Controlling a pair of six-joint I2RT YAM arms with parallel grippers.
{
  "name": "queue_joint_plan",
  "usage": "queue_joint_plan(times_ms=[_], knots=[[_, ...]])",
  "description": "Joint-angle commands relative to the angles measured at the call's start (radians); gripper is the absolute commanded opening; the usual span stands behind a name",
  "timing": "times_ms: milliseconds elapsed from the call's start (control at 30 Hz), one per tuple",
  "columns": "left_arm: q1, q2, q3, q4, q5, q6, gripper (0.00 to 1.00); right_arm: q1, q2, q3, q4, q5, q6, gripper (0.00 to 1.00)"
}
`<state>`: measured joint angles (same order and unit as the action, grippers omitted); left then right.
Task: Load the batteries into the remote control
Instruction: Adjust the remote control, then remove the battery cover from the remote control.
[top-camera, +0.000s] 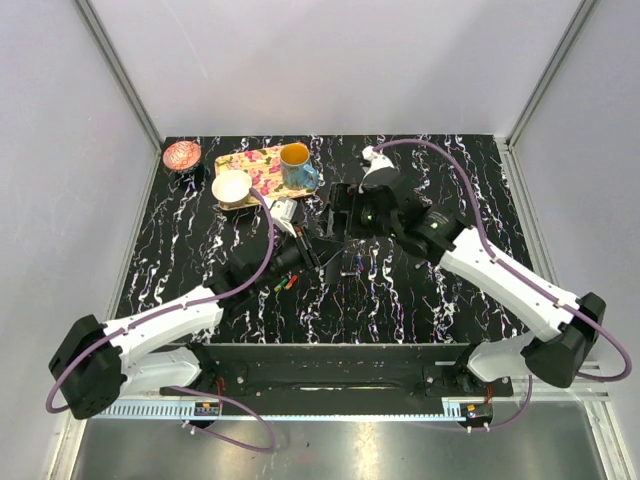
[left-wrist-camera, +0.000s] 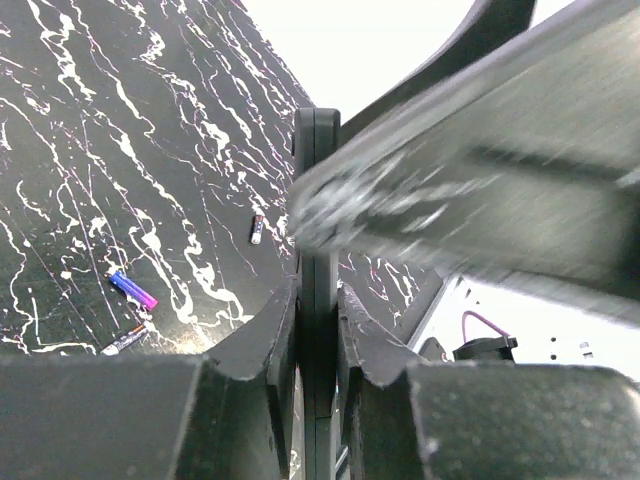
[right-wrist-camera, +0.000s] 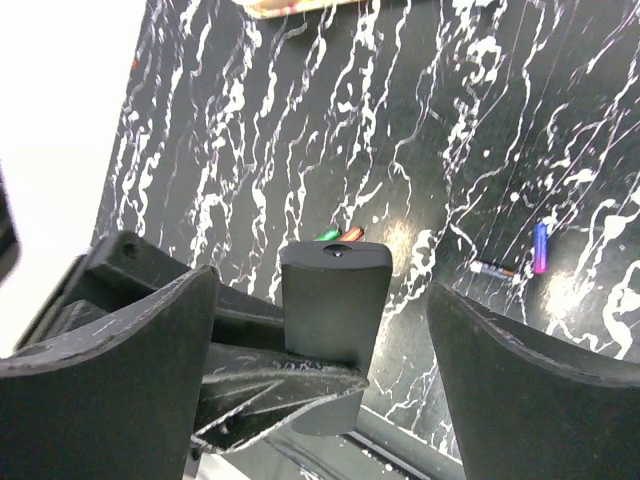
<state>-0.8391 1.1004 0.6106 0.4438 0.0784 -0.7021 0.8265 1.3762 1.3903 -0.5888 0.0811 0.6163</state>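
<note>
Our left gripper (left-wrist-camera: 318, 305) pinches the remote control (left-wrist-camera: 317, 170) across its flat faces, long axis running out from the fingers. Our right gripper (right-wrist-camera: 320, 290), jaws spread wide, flanks the free end without touching. The batteries (left-wrist-camera: 132, 290) lie scattered below on the black marbled tabletop (left-wrist-camera: 90, 120), apart from both grippers.

Flat black plastic remote control (left-wrist-camera: 317, 180): lower end sticking out past left gripper's fingers. Blurred dark arm part (left-wrist-camera: 480, 170) obscures upper right. Small cylindrical batteries (top-camera: 289, 283): markings too small to read.
</note>
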Motion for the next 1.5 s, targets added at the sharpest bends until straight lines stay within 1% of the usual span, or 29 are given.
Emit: queue_joint_plan(times_ms=[0, 33, 100, 133, 167, 200, 233, 267, 300, 333, 400, 433, 467, 500, 533, 567, 600, 667, 733, 800, 833, 1033, 1167, 1267, 1367, 1400, 1467], knots=[[-0.005, -0.037, -0.014, 0.070, -0.014, -0.008, 0.00, 0.007, -0.121, 0.066, 0.044, 0.124, -0.046, 0.95], [-0.002, -0.042, -0.018, 0.067, -0.020, -0.008, 0.00, 0.008, -0.132, 0.061, 0.047, 0.146, -0.049, 1.00], [0.000, -0.065, -0.028, 0.053, -0.057, -0.013, 0.00, 0.008, -0.176, 0.017, 0.063, 0.216, -0.047, 1.00], [0.009, -0.077, -0.046, 0.052, -0.075, -0.019, 0.00, 0.010, -0.195, -0.011, 0.102, 0.236, -0.041, 1.00], [0.015, -0.118, -0.061, 0.053, -0.130, -0.026, 0.00, 0.008, -0.241, -0.048, 0.131, 0.297, 0.006, 1.00], [0.024, -0.138, -0.081, 0.076, -0.153, -0.055, 0.00, 0.008, -0.271, -0.151, 0.174, 0.324, 0.041, 1.00], [0.047, -0.167, -0.131, 0.100, -0.175, -0.071, 0.00, 0.007, -0.302, -0.210, 0.293, 0.318, 0.052, 1.00], [0.060, -0.192, -0.161, 0.128, -0.213, -0.088, 0.00, 0.002, -0.365, -0.268, 0.361, 0.227, 0.005, 1.00], [0.081, -0.239, -0.187, 0.181, -0.235, -0.120, 0.00, -0.001, -0.390, -0.362, 0.416, 0.185, -0.001, 1.00], [0.093, -0.260, -0.227, 0.197, -0.268, -0.134, 0.00, -0.001, -0.407, -0.399, 0.494, 0.151, 0.003, 1.00], [0.136, -0.305, -0.250, 0.214, -0.270, -0.169, 0.00, -0.001, -0.413, -0.447, 0.527, 0.073, 0.037, 1.00], [0.155, -0.319, -0.271, 0.222, -0.255, -0.186, 0.00, 0.000, -0.402, -0.450, 0.529, 0.047, 0.045, 1.00], [0.173, -0.330, -0.288, 0.260, -0.241, -0.224, 0.00, -0.001, -0.378, -0.453, 0.531, -0.011, 0.069, 1.00], [0.214, -0.345, -0.307, 0.291, -0.226, -0.247, 0.00, -0.001, -0.364, -0.467, 0.543, -0.055, 0.080, 1.00], [0.238, -0.353, -0.349, 0.324, -0.191, -0.275, 0.00, -0.004, -0.352, -0.473, 0.579, -0.111, 0.098, 1.00], [0.259, -0.355, -0.371, 0.398, -0.172, -0.337, 0.00, -0.001, -0.327, -0.481, 0.627, -0.218, 0.105, 0.99], [0.300, -0.353, -0.391, 0.429, -0.154, -0.368, 0.00, -0.003, -0.318, -0.497, 0.656, -0.259, 0.114, 0.99], [0.327, -0.337, -0.429, 0.492, -0.112, -0.425, 0.00, -0.003, -0.298, -0.531, 0.753, -0.314, 0.144, 0.94], [0.334, -0.320, -0.427, 0.501, -0.062, -0.436, 0.00, -0.001, -0.283, -0.554, 0.781, -0.325, 0.154, 0.93], [0.334, -0.306, -0.419, 0.532, -0.022, -0.442, 0.00, -0.003, -0.250, -0.536, 0.774, -0.343, 0.154, 0.94], [0.334, -0.294, -0.420, 0.545, 0.006, -0.445, 0.00, -0.001, -0.240, -0.533, 0.791, -0.377, 0.154, 0.95], [0.334, -0.257, -0.426, 0.657, 0.055, -0.473, 0.00, -0.001, -0.137, -0.502, 0.846, -0.475, 0.183, 0.93], [0.333, -0.214, -0.426, 0.757, 0.096, -0.510, 0.00, -0.001, -0.121, -0.528, 0.899, -0.488, 0.198, 0.93], [0.334, -0.182, -0.428, 0.806, 0.121, -0.527, 0.00, -0.001, -0.103, -0.516, 0.925, -0.517, 0.207, 0.93], [0.333, -0.163, -0.423, 0.832, 0.138, -0.530, 0.00, -0.001, -0.078, -0.502, 0.948, -0.543, 0.224, 0.93], [0.334, -0.162, -0.423, 0.835, 0.141, -0.527, 0.00, -0.003, -0.071, -0.498, 0.955, -0.547, 0.230, 0.91], [0.334, -0.166, -0.417, 0.829, 0.147, -0.498, 0.00, -0.003, -0.054, -0.488, 0.958, -0.557, 0.250, 0.90]])
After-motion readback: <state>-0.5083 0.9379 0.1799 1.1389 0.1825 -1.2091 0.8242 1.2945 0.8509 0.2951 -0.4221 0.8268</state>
